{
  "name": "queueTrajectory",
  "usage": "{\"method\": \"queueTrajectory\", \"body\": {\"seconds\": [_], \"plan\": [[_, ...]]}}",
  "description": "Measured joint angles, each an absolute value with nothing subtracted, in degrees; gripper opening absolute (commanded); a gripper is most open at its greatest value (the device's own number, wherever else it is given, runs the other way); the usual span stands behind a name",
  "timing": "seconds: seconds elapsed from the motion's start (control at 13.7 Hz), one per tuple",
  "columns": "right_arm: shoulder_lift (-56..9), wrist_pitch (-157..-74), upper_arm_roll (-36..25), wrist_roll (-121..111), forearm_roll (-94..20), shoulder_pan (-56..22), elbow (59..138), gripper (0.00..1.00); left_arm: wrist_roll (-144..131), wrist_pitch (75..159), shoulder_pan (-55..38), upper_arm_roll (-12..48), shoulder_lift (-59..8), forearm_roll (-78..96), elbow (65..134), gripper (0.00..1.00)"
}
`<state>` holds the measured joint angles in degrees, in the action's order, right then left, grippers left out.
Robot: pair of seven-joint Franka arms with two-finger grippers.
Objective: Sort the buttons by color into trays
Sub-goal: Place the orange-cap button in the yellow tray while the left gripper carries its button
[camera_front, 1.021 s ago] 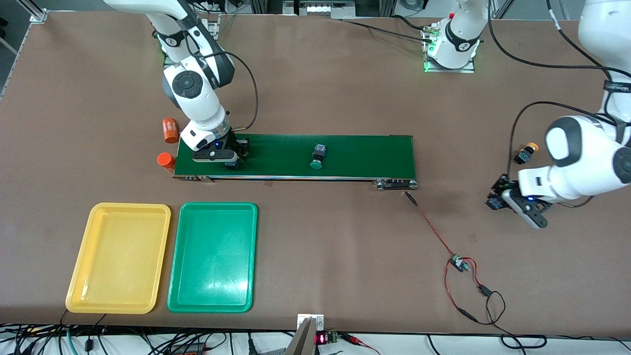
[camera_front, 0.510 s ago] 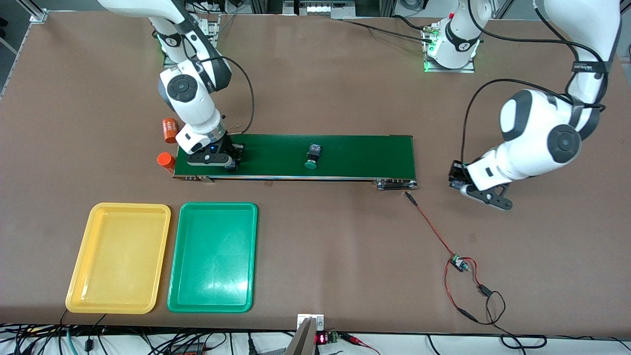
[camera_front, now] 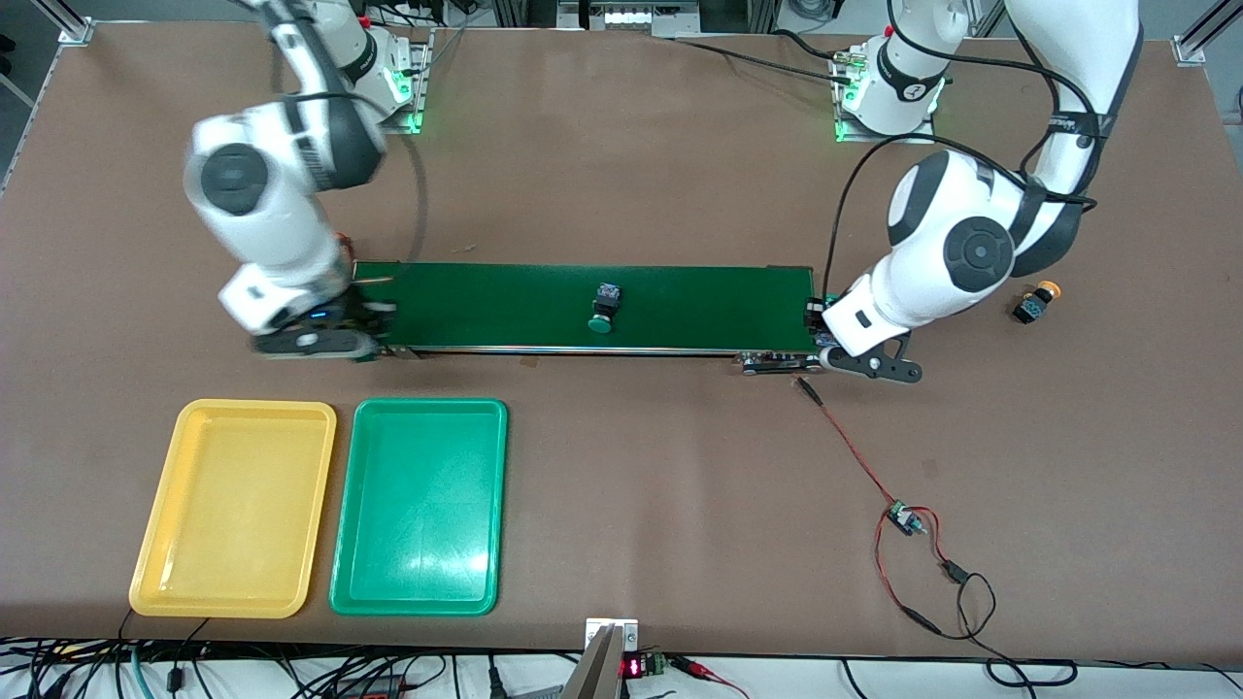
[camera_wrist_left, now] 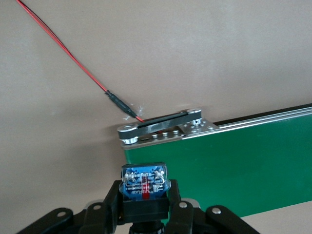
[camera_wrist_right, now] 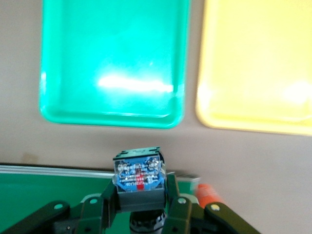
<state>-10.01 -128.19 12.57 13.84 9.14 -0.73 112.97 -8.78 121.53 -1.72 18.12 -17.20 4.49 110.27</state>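
Both tools are clamped on push-button switches. Left tool (camera_wrist_left: 144, 207) grips a black blocky switch with a blue-printed base (camera_wrist_left: 143, 181), its cap hidden, over the left arm's end of the long dark-green conveyor belt (camera_front: 602, 307); in the front view this tool (camera_front: 825, 330) sits at the belt's metal end bracket (camera_wrist_left: 165, 130). Near it a red-and-black wire (camera_front: 855, 449) runs across the brown desk (camera_front: 680, 505). Well apart from it, mid-belt, lies a green-capped black switch (camera_front: 602, 309); a yellow-orange-capped switch (camera_front: 1035, 303) rests on the desk toward the left arm's end.

Right tool (camera_wrist_right: 141, 207) grips a second black switch with blue-printed base (camera_wrist_right: 138, 176), cap unseen, above the belt's other end, shown at (camera_front: 359, 335) from the front. An orange cylinder (camera_wrist_right: 209, 195) lies just beside it. Farther from it lie the shallow green plastic tray (camera_front: 419, 505) and yellow plastic tray (camera_front: 235, 507), side by side.
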Motion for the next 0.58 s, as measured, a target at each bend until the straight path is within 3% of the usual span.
{"method": "queueTrajectory", "body": {"seconds": [0.29,0.58], "plan": [[-13.6,-129.2,12.3,-5.2,8.5,10.7,109.5,0.0,-8.9,124.1,-1.9,17.9,-16.8,4.5,111.5,0.0],[-23.9,-140.7,12.2,-13.1,8.5,15.7,106.2,0.0,-8.9,127.1,-2.7,18.5,-16.2,4.5,114.5,0.01]]}}
